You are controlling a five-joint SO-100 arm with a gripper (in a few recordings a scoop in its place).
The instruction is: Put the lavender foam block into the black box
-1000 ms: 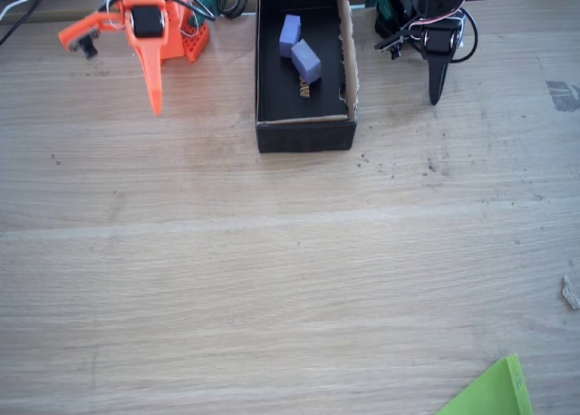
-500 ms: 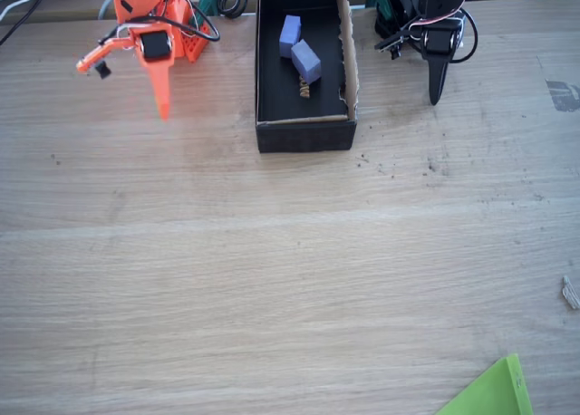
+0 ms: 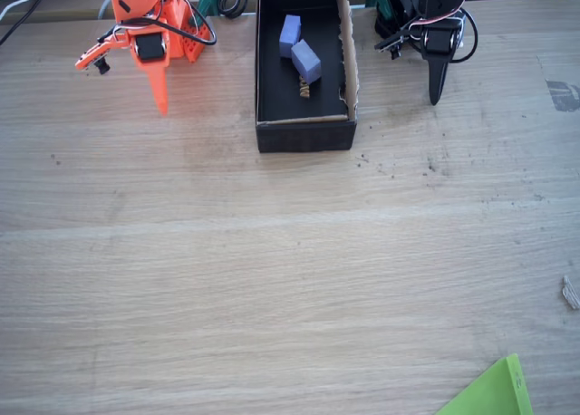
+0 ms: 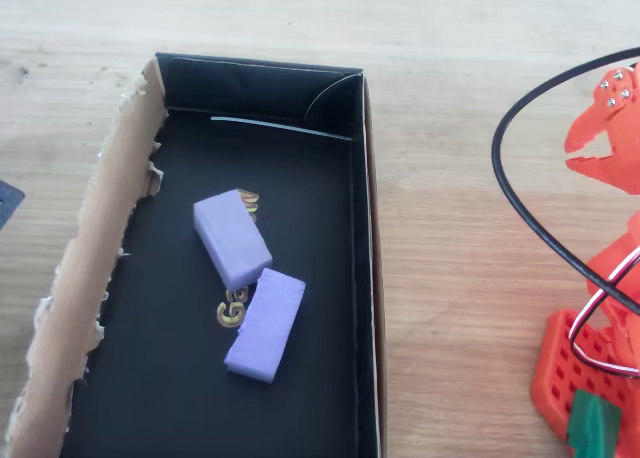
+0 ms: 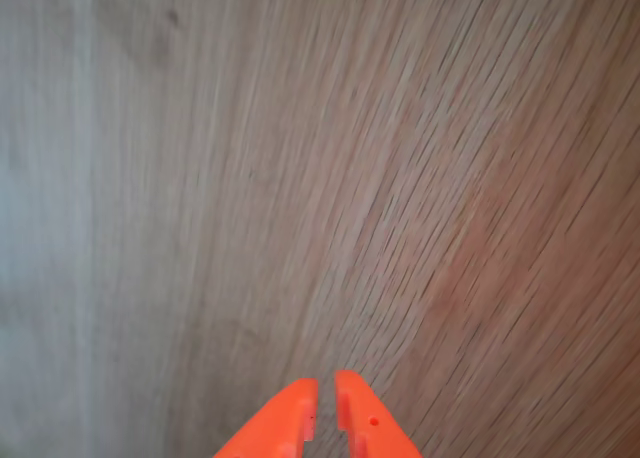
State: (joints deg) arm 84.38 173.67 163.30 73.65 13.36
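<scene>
Overhead, the lavender foam block touches its twin inside the black box; the fixed view shows empty jaws nearly closed over bare wooden surface.

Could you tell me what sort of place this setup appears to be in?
Probably a hobby or lab workbench for robot practice: a wood-grain table, a small orange arm with its end effector near cables, and a black box holding two lavender foam blocks.

Fixed view: near tabletop. Overhead: high, wide over table, shared. Wrist: close on black box.
</scene>
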